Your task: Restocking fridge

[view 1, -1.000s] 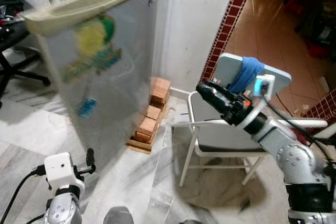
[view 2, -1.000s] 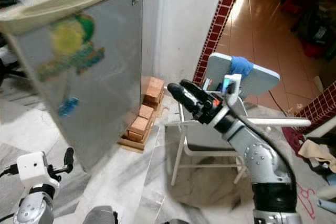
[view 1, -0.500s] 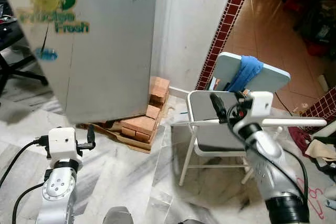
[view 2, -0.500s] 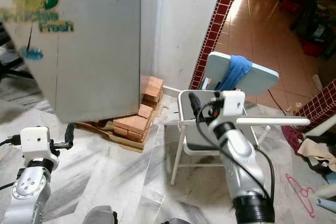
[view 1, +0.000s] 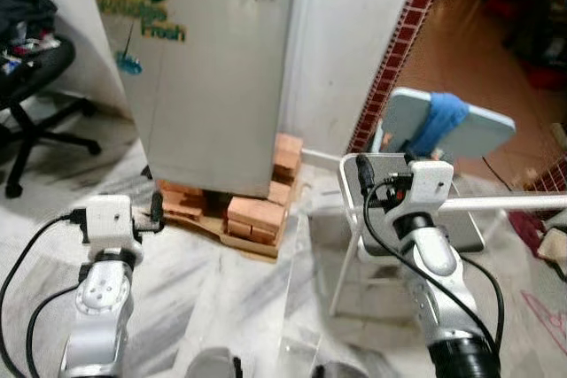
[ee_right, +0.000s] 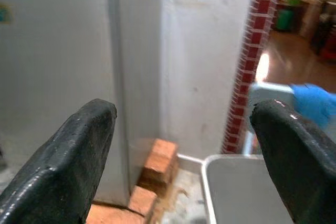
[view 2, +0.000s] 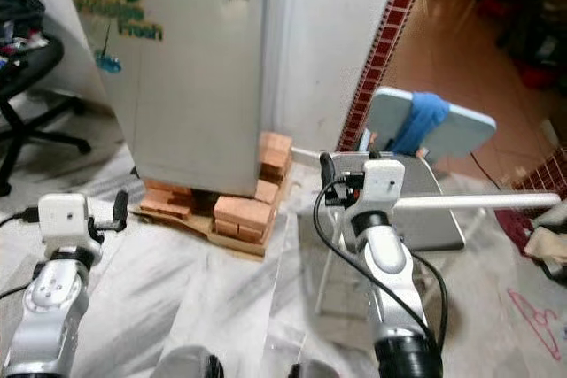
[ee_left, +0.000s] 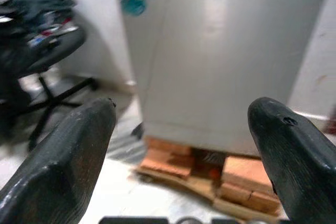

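Observation:
The small grey fridge [view 1: 213, 68] stands with its door shut; a green and yellow sticker is on its upper front. It rests on bricks [view 1: 257, 214] over a wooden pallet. My left gripper [view 1: 157, 210] is held low in front of the fridge's lower left corner, apart from it. In the left wrist view the left gripper [ee_left: 184, 108] is open and holds nothing. My right gripper [view 1: 363, 174] is raised to the right of the fridge, over the chair seat. Its wrist view shows the right gripper [ee_right: 182, 111] open and holding nothing, facing the fridge's side and the white wall.
A white folding chair [view 1: 461, 126] with a blue cloth [view 1: 443, 117] stands right of the fridge. A black office chair [view 1: 35, 77] is at the far left. A red brick pillar [view 1: 399, 50] edges the wall. The floor is marble.
The fridge door has swung from open to shut. My right arm has moved down a little. The camera has shifted, so the fridge now sits more centrally.

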{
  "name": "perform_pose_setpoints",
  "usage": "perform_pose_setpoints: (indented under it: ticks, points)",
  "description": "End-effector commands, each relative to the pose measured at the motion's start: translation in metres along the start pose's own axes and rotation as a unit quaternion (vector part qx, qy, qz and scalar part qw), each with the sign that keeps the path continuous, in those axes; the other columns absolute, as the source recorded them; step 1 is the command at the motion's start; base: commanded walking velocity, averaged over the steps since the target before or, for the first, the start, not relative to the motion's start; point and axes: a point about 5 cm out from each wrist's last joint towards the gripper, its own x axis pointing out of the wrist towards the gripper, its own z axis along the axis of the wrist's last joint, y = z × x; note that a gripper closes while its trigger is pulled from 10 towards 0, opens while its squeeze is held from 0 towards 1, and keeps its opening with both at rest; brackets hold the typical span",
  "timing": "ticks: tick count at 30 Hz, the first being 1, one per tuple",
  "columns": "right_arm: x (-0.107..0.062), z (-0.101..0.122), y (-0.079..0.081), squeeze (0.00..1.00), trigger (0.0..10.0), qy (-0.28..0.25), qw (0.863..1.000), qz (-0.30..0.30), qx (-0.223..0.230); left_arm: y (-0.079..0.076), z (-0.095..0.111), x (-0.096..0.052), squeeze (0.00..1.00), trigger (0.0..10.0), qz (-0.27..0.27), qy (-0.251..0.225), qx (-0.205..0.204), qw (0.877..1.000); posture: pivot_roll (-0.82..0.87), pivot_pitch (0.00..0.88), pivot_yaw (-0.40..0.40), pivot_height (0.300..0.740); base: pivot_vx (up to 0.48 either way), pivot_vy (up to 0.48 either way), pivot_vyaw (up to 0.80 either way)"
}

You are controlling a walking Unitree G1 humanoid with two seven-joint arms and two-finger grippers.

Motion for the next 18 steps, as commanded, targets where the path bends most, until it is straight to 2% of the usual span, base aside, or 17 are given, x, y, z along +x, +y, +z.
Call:
perform_pose_setpoints:
  ticks: [1, 5, 10, 13, 18]
  points:
    - [-0.003, -0.007, -0.003, 0.0, 10.0, 0.02, 1.0, -0.012, -0.011, -0.008, -0.005, -0.002, 0.0, 10.0, -0.018, 0.008, 0.0, 1.0, 0.11, 0.0, -0.059, 0.74, 0.0, 0.48, 0.0]
    - [-0.003, -0.01, -0.007, 0.0, 10.0, 0.02, 0.999, -0.034, -0.027, -0.011, -0.002, -0.001, 0.0, 10.0, -0.032, 0.002, -0.003, 0.999, 0.11, 0.0, -0.057, 0.74, 0.0, 0.48, 0.0]
    - [-0.005, -0.013, -0.012, 0.0, 10.0, 0.025, 0.999, -0.044, -0.009, -0.009, 0.001, 0.005, 0.0, 10.0, -0.038, -0.008, -0.004, 0.999, 0.1, 0.0, -0.05, 0.74, 0.0, 0.48, 0.0]
    - [-0.006, -0.013, -0.013, 0.0, 10.0, 0.022, 0.998, -0.051, -0.012, -0.01, 0.002, 0.006, 0.0, 10.0, -0.045, -0.01, -0.006, 0.999, 0.1, 0.0, -0.05, 0.74, 0.0, 0.48, 0.0]
    - [-0.006, -0.02, -0.012, 0.0, 10.0, 0.047, 0.997, -0.051, -0.015, -0.013, 0.003, 0.007, 0.0, 10.0, -0.058, -0.014, 0.002, 0.998, 0.1, 0.0, -0.052, 0.74, 0.0, 0.48, 0.0]
